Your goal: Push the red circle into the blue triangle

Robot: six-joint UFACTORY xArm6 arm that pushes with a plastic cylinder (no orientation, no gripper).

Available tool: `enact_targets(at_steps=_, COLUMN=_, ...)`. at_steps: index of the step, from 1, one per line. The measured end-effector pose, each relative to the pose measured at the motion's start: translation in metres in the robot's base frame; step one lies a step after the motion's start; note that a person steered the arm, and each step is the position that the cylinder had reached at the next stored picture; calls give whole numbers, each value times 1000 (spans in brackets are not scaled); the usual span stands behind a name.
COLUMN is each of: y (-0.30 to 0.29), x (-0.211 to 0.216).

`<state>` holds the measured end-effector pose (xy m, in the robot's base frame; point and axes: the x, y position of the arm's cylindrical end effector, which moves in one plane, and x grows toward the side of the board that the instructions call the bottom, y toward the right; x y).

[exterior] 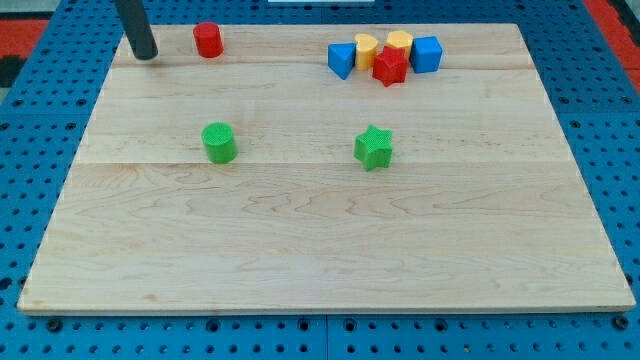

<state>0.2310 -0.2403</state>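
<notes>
The red circle stands near the view's top left of the wooden board. The blue triangle sits at the top, right of centre, at the left end of a cluster of blocks. My tip is at the top left, just left of the red circle and apart from it. The blue triangle lies well to the right of the red circle.
Packed with the blue triangle are two yellow blocks, a red star-like block and a blue cube. A green circle and a green star sit mid-board. Blue pegboard surrounds the board.
</notes>
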Motion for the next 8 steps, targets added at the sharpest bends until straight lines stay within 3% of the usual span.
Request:
enact_targets(at_steps=1, y=73, x=-7)
enact_targets(at_steps=3, y=225, x=44)
enact_targets(at_steps=4, y=174, x=47)
enact_targets(at_steps=5, y=129, x=21)
enact_targets(at_steps=6, y=130, x=-23)
enact_targets(at_steps=7, y=177, x=-25)
enact_targets(at_steps=8, y=245, x=0)
